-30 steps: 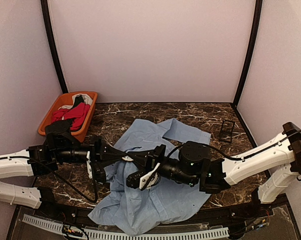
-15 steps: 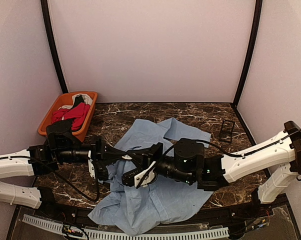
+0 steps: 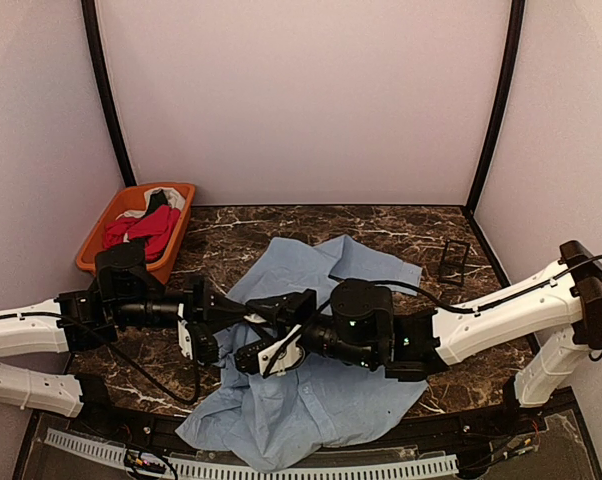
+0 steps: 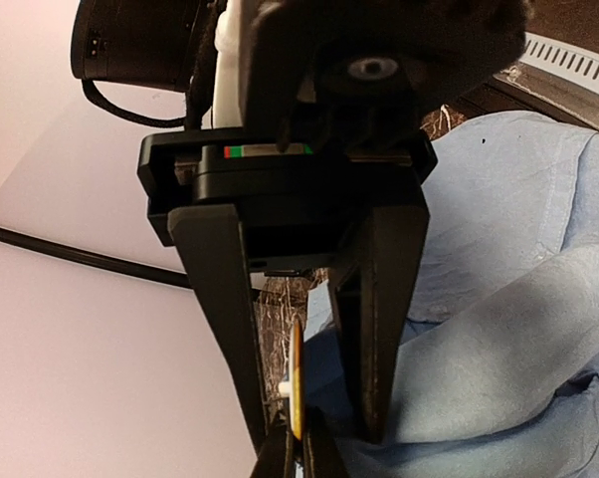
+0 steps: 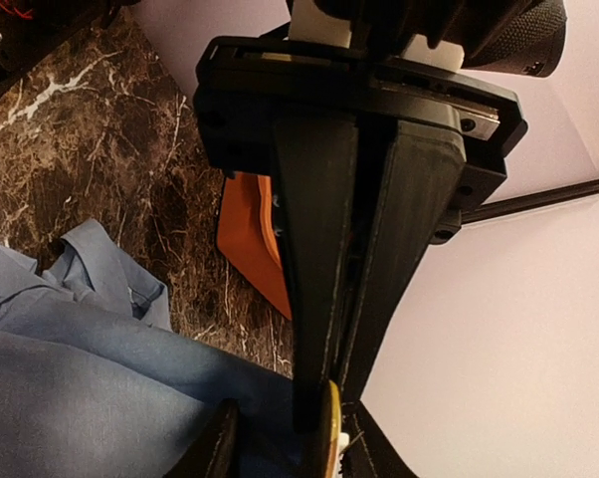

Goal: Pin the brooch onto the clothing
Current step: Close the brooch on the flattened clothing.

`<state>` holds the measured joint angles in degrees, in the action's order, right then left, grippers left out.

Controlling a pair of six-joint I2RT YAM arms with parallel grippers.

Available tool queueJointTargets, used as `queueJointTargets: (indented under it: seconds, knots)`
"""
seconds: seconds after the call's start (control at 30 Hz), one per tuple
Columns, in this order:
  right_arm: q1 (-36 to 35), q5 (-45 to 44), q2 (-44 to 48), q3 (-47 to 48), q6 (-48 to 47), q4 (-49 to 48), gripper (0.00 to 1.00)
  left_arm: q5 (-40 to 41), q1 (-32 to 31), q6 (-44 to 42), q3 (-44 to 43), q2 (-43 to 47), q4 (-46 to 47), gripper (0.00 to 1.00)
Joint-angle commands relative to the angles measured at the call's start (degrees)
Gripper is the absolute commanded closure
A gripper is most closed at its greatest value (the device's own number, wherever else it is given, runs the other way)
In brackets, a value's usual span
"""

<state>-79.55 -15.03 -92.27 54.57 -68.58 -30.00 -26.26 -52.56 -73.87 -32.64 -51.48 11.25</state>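
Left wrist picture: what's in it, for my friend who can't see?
A thin yellow brooch, edge-on, is pinched at the bottom by the left gripper, jaws shut. The right gripper points down from the top, jaws apart on either side of the brooch, with the light blue shirt at right.

White arms [image 3: 501, 310], black jaws, cables [image 4: 81, 256]

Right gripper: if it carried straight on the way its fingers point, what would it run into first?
Most likely the brooch, edge-on at the fingertips of the right gripper and between the fingers of the left gripper, with the shirt right beside it. Depth is hard to judge.
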Motion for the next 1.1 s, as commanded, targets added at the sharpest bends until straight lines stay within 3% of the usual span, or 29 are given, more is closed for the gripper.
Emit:
queueJointTargets:
  seconds: [0.0,0.17,0.33,0.43,0.77,1.07]
  knots:
    - [-0.8,5.9,-0.4,-0.3,3.5,3.1,0.63,-2.2,-0.6,0.4,-0.7,0.6,7.5,0.99]
    - [0.2,8.5,2.7,-1.5,7.3,3.7,0.5,-2.3,-0.6,0.3,-0.7,0.2,7.6,0.99]
    - [2.3,14.1,7.4,-2.6,13.4,6.7,0.28,-2.1,-0.6,-0.1,-0.7,-0.1,7.4,0.99]
    - [3.6,16.8,9.7,-2.9,16.3,8.4,0.22,-2.0,-0.6,-0.3,-0.7,-0.3,7.4,0.99]
    - [5.0,16.5,9.2,-2.0,17.7,10.2,0.24,-1.9,-0.6,-0.3,-0.7,-0.5,7.4,0.99]
    - [4.7,17.2,8.1,-0.9,19.0,8.3,0.38,-2.0,-0.6,-0.3,-0.6,-0.6,7.3,0.99]
